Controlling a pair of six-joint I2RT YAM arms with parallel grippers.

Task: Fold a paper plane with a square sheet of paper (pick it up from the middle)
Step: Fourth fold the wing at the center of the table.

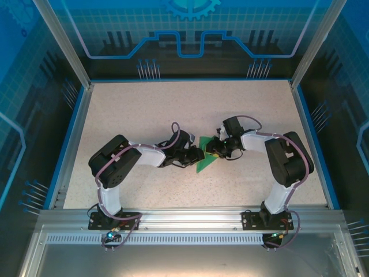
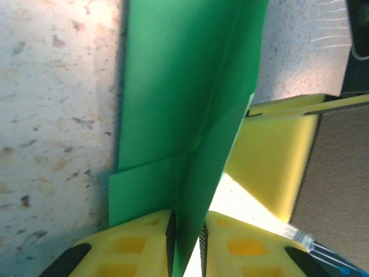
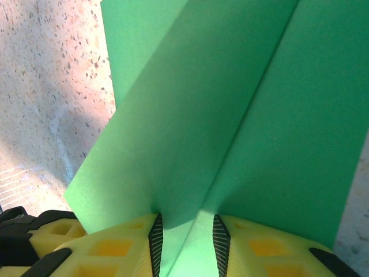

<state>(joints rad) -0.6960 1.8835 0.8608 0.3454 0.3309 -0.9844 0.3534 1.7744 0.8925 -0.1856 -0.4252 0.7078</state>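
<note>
The green sheet of paper point(image 1: 203, 157) is folded into a pointed shape with a centre crease and sits mid-table between both grippers. My left gripper point(image 1: 195, 157) comes at it from the left. In the left wrist view an upright fold of the paper point(image 2: 173, 86) stands between the gripper's point(image 2: 187, 239) pads, touching the left pad, with a bright gap at the right pad. My right gripper point(image 1: 215, 151) meets it from the right. Its point(image 3: 185, 239) pads stand apart with the paper's point(image 3: 230, 115) crease running down between them.
The speckled beige table point(image 1: 144, 109) is bounded by blue rails and a metal frame point(image 1: 184, 222) at the near edge. In the left wrist view, the right gripper's yellow finger point(image 2: 277, 167) sits close beside the paper.
</note>
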